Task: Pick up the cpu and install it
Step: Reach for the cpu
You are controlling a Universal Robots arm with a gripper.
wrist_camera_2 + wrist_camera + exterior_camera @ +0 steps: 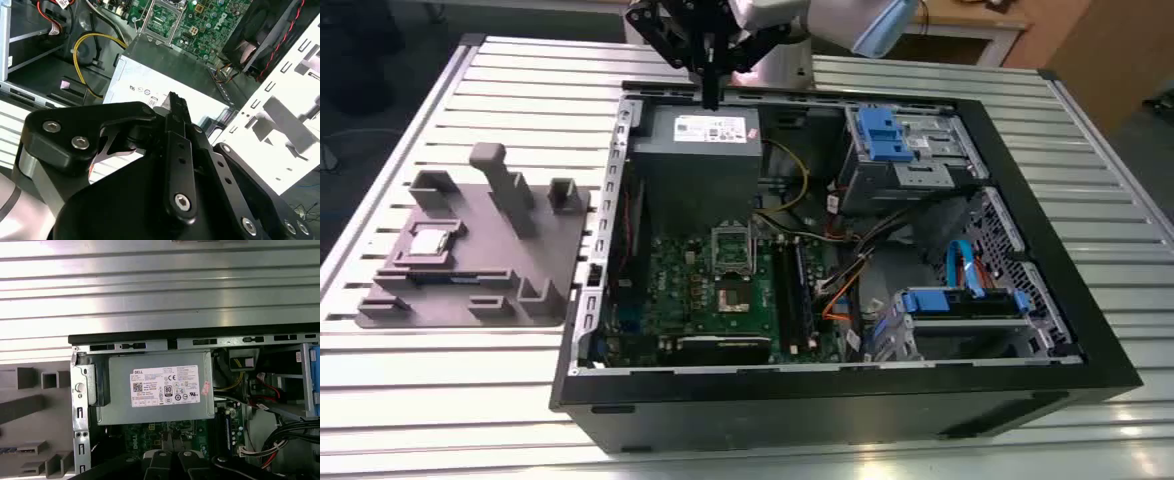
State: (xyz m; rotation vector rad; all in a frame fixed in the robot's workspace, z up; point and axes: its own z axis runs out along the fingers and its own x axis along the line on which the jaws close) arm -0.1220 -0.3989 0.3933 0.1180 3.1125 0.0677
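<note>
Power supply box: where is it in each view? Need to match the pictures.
Exterior view: power supply box in the case, far corner toward the exterior view's left, with the gripper above its far edge.
Second wrist view: pale box between the gripper and the motherboard.
First wrist view: labelled box between the case wall and the motherboard.
Shared landmark: the green motherboard.

Jaws over power supply (165,65); motherboard (202,20) beyond.

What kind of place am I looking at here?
Most likely a robotics lab or test bench for computer assembly: a slatted metal table carries an open desktop computer case, a grey moulded tray holds the cpu, and a robot gripper hangs over the case.
</note>
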